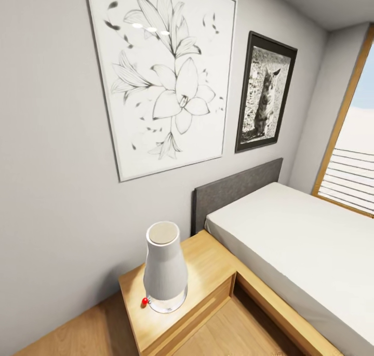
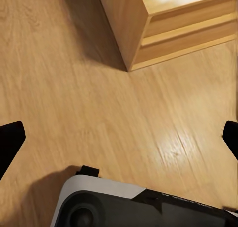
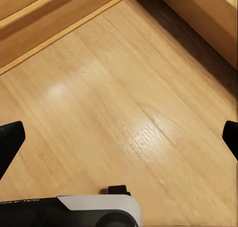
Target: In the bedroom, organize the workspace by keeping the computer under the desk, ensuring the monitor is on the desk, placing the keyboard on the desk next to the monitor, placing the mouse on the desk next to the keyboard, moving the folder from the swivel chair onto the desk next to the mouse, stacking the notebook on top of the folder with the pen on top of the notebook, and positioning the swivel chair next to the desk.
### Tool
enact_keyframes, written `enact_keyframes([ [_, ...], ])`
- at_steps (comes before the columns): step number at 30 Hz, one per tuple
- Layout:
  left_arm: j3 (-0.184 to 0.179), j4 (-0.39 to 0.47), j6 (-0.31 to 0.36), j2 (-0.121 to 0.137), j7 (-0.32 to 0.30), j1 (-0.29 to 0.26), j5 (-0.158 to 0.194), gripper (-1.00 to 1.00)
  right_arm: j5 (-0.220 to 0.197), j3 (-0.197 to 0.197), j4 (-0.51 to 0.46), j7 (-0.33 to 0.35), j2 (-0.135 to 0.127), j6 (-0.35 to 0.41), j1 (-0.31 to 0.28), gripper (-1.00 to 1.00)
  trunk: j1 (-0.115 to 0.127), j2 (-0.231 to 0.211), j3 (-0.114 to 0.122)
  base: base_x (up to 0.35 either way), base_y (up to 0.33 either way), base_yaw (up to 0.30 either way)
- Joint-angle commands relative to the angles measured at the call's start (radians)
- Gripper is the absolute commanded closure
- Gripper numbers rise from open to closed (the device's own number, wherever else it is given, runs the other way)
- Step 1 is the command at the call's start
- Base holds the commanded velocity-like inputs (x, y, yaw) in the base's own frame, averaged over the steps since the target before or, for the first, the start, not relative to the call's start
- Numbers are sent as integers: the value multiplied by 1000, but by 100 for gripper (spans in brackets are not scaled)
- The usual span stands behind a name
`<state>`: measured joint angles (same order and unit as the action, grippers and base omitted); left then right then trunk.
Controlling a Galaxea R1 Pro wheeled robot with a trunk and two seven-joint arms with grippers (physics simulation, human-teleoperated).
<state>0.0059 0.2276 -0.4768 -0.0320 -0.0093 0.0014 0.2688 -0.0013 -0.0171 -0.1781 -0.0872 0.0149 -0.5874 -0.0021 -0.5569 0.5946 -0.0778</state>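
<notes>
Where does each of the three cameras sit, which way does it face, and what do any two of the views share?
Head view: on the robot's head, facing the wall with two pictures, the lamp on the nightstand, and the bed.
Left wrist view: near the left gripper, looking down at the floor and a nightstand corner; fingertips and base show.
Right wrist view: near the right gripper, looking down at the floor; fingertips and base show.
Shared: both wrist views show floor and base.

Bed [image 1: 301,241] cut by frame edge; both claws' fingers [image 2: 11,142] mostly off-frame.

Light wooden nightstand [image 1: 210,265] beside bed [image 1: 291,236]
</notes>
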Motion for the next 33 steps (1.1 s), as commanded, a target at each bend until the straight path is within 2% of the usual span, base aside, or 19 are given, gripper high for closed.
enact_keyframes([
  [1,0,1,-2,0,-1,0,4,-100,0,-1,-1,-2,0,-2,0,-100,0,1,-1,0,0,-264],
  [14,0,1,-2,0,-1,0,4,-100,0,-1,1,-2,0,-2,-1,-100,0,1,-1,0,-7,-269],
  [26,0,1,-2,0,-1,0,4,-100,0,-1,1,-2,0,-2,-1,-100,0,1,-1,-30,-182,-273],
  [33,0,1,-2,0,-1,0,4,-100,0,-1,1,-2,0,-2,-1,-100,0,1,-1,-11,-65,-273],
])
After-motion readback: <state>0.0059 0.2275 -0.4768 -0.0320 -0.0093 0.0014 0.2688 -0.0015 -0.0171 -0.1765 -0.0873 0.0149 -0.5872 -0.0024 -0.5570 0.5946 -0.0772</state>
